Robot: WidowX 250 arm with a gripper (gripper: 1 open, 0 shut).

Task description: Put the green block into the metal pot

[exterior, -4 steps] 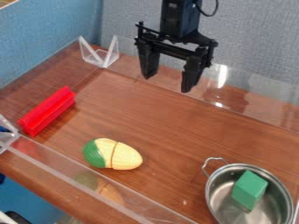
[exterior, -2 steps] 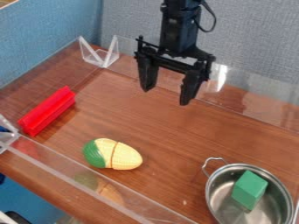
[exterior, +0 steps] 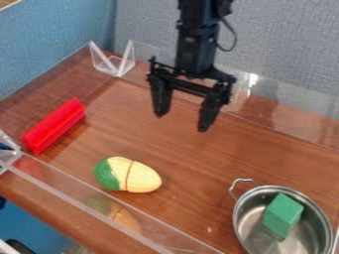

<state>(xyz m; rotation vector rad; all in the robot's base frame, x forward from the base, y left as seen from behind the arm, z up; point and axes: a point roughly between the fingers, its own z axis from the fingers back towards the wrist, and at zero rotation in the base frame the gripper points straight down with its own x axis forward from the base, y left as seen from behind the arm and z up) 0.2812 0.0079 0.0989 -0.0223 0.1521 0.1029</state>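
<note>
One red block point(exterior: 54, 126) lies at your left edge of the frame; your gripper point(exterior: 184, 109), fingers spread apart, hangs at upper center. Down and to the right of it, at lower right, the green block point(exterior: 282, 214) sits inside the metal pot point(exterior: 248, 226), matte and plain-faced.

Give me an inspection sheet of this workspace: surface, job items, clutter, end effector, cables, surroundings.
Surface: brown wooden tabletop, no spills seen
Job's things: small green matte cube inside the round silver metal pot
Clutter: long red block at left; oval yellow toy fruit with green end near the front
End effector: black two-fingered end effector, open, over the far part, holding nothing
Cables: thin dark cable looping beside the arm
Surroundings: clear plastic edging, blue wall left, grey wall behind
</note>
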